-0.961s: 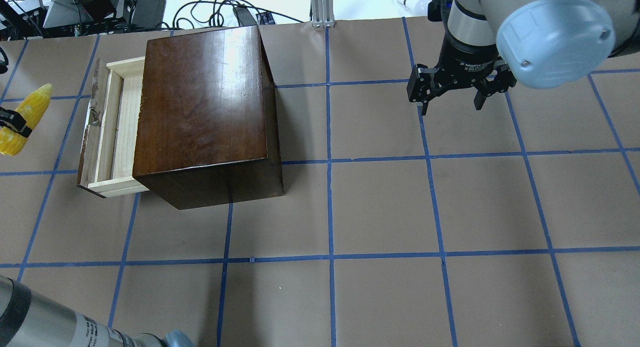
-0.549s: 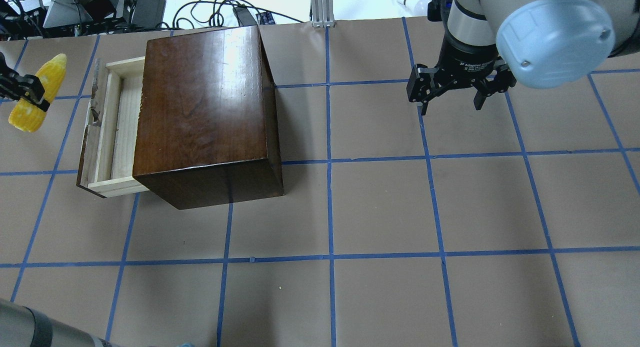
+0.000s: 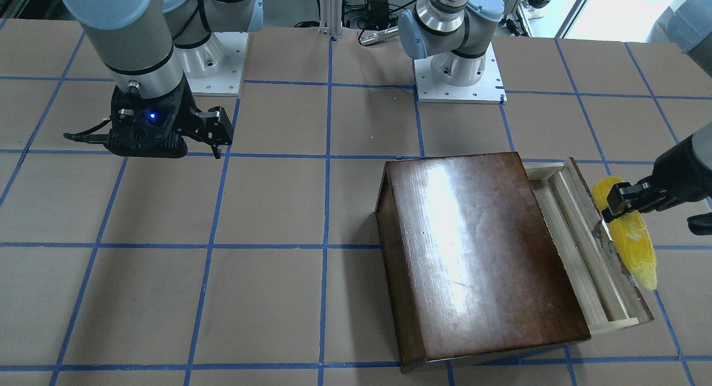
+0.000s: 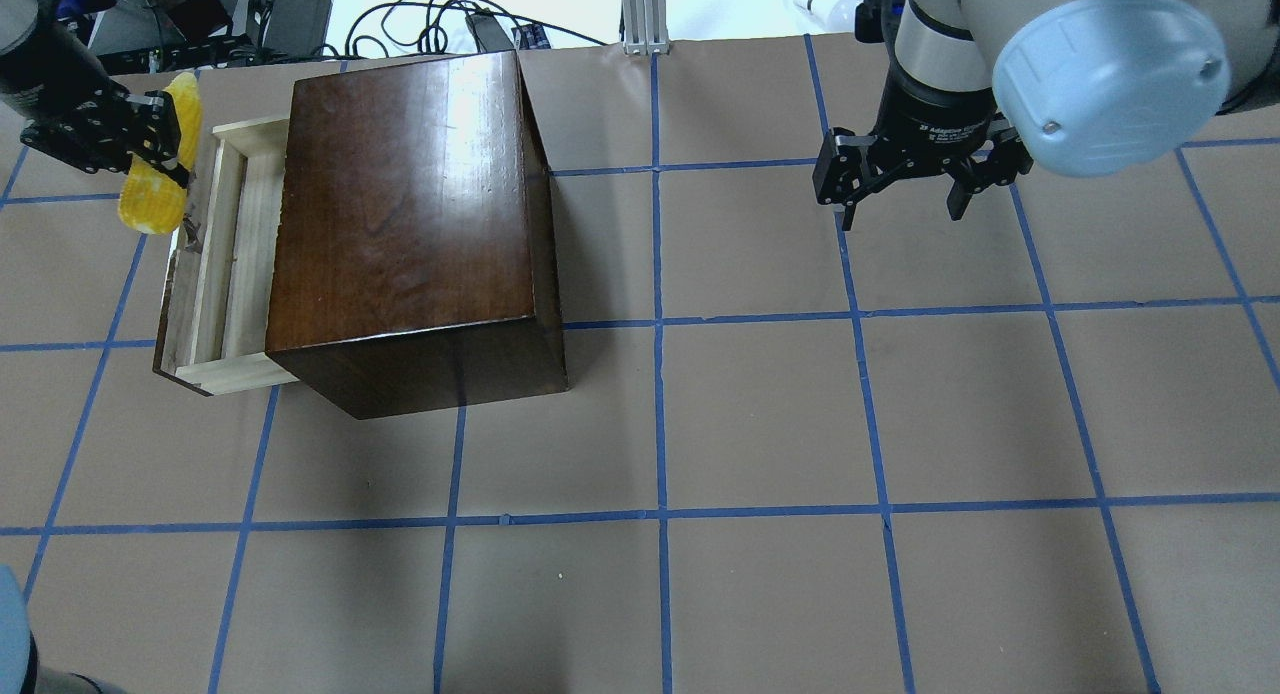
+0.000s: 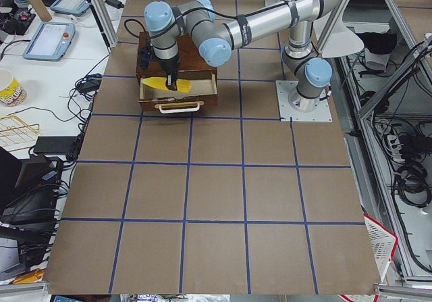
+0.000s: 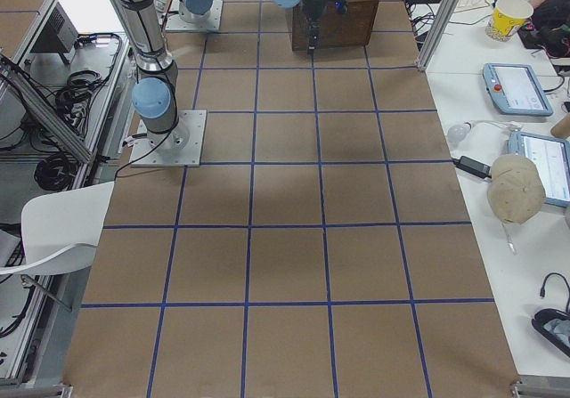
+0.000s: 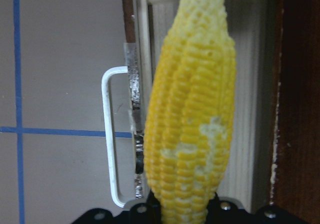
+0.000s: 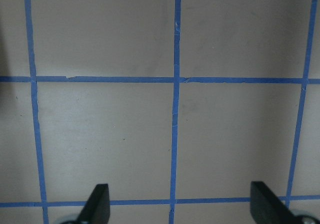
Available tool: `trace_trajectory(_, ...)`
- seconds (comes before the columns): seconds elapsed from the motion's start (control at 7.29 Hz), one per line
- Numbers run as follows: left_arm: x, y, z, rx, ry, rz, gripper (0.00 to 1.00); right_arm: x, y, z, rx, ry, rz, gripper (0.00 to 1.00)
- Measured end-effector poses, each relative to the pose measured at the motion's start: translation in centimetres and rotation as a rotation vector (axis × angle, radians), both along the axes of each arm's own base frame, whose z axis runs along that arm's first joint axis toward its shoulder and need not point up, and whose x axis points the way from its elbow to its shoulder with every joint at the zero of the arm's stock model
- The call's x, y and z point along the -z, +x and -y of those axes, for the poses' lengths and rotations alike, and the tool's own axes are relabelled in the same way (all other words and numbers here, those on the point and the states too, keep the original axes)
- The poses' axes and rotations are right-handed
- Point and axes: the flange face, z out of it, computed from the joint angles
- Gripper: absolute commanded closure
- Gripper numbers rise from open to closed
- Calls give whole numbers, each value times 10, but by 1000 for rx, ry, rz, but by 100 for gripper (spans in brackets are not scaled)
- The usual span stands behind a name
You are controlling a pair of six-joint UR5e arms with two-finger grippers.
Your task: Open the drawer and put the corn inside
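We see the corn (image 4: 148, 196) held off the counter (image 4: 760, 424) in the left tool (image 4: 160, 139), which pinches it across the cob near its thick end. The cob lies roughly level, its length running along the drawer's front. From overhead and from the front camera it sits over the drawer's (image 4: 225, 264) front panel. In the left wrist view the corn (image 7: 192, 108) covers part of the pale wooden floor inside, with the white handle (image 7: 107, 139) just to its left. It is not lying in the drawer; we cannot tell how high above it the corn hangs.

The drawer is pulled partway out of the dark box (image 4: 400, 214), on the box's left side as the robot sees it, and we see nothing in the strip of floor that shows.

The right tool (image 4: 905, 199) is well apart from all this, over bare counter on the robot's right. Its fingers are spread and grip nothing; its wrist view shows only brown counter and blue tape lines (image 8: 175, 108) between the two tips.
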Motion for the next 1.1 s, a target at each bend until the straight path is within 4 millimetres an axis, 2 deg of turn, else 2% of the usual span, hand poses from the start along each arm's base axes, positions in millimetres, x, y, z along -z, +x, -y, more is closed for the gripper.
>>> trace_trajectory(0.55,53,-7,0,-85,44,-24,100,0,0,0,0,0,0,0)
trace_trajectory(0.69,65,-7,-3,-91,48,-24,51,0,0,0,0,0,-1,0)
trace_trajectory(0.82,73,-8,-4,-90,50,-23,9,0,0,0,0,0,-1,0)
trace_trajectory(0.96,76,-7,-6,-85,52,-21,0,0,0,0,0,0,-1,0)
trace_trajectory(1.1,77,-7,-7,-82,53,-19,0,0,0,0,0,0,-1,0)
